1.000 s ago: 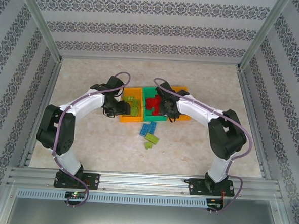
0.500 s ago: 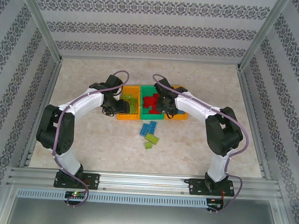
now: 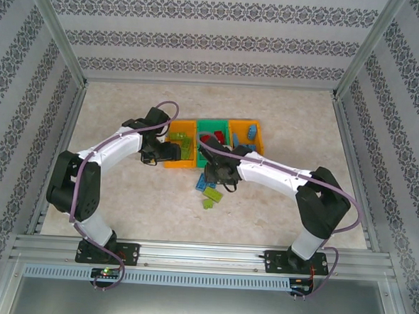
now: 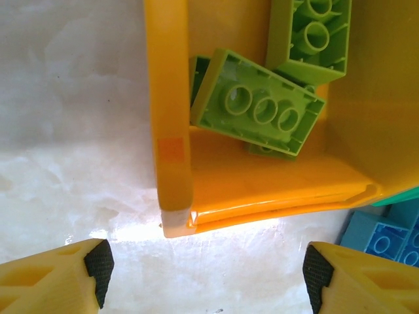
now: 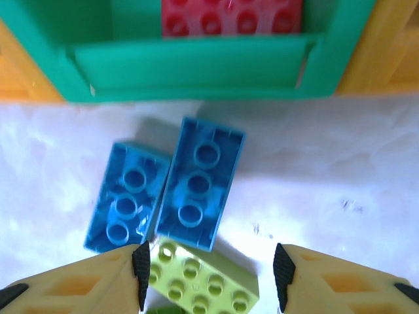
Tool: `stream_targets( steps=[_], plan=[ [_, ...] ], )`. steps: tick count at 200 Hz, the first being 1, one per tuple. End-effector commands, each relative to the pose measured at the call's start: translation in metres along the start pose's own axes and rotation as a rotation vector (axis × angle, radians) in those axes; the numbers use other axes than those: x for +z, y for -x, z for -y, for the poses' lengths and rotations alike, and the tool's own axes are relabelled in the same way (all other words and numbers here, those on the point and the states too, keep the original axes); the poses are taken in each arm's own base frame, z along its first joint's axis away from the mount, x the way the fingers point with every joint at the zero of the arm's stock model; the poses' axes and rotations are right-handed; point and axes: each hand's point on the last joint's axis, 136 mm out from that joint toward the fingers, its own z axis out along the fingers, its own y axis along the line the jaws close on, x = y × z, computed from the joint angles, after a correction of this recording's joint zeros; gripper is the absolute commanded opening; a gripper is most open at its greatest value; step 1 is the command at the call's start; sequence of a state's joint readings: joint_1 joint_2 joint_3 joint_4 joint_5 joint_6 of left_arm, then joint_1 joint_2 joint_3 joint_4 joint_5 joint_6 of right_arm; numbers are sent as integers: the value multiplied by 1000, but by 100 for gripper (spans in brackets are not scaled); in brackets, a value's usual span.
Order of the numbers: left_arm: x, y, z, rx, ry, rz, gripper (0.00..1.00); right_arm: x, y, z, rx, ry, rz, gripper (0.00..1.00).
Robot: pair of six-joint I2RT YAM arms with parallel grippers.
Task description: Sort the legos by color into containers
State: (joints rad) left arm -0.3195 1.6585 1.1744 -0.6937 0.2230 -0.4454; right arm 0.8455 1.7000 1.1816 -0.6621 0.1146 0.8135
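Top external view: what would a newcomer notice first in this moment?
Three bins stand in a row mid-table: the left orange bin with lime bricks, the green bin with red bricks, the right orange bin with blue bricks. Before them the right gripper hangs open over two loose blue bricks and a loose lime brick. The left gripper is open at the left orange bin's near corner.
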Motion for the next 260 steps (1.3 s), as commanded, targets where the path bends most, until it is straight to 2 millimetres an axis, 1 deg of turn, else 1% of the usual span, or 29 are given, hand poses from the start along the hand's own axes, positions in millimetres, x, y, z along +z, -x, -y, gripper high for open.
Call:
stream_targets(
  steps=[1, 12, 24, 48, 65, 100, 134, 151, 194, 226, 260],
  plan=[
    [-13, 4, -8, 14, 24, 46, 81, -14, -17, -4, -8, 20, -12, 57],
    [-15, 3, -10, 13, 30, 54, 83, -17, -27, -12, -35, 33, -9, 60],
    [-17, 2, -11, 11, 34, 60, 84, -15, -39, -19, -71, 33, -19, 62],
    [-18, -1, -15, 3, 39, 64, 87, -6, -59, -23, -106, 13, -60, 62],
    [-17, -5, -17, 0, 42, 58, 88, -3, -67, -25, -113, 4, -72, 62],
    [-16, -11, -24, -26, 49, 54, 91, 7, -74, -24, -116, -23, -93, 60],
    [-16, -16, -30, -40, 54, 51, 93, 16, -77, -27, -132, -30, -114, 59],
    [-17, -17, -33, -43, 56, 48, 94, 21, -81, -28, -140, -36, -130, 57],
    [-19, -21, -37, -49, 58, 50, 95, 28, -88, -23, -137, -63, -149, 54],
    [-20, -22, -39, -54, 61, 54, 94, 32, -92, -23, -149, -73, -167, 51],
    [-22, -23, -41, -60, 63, 59, 95, 35, -93, -24, -166, -88, -182, 44]
  ],
)
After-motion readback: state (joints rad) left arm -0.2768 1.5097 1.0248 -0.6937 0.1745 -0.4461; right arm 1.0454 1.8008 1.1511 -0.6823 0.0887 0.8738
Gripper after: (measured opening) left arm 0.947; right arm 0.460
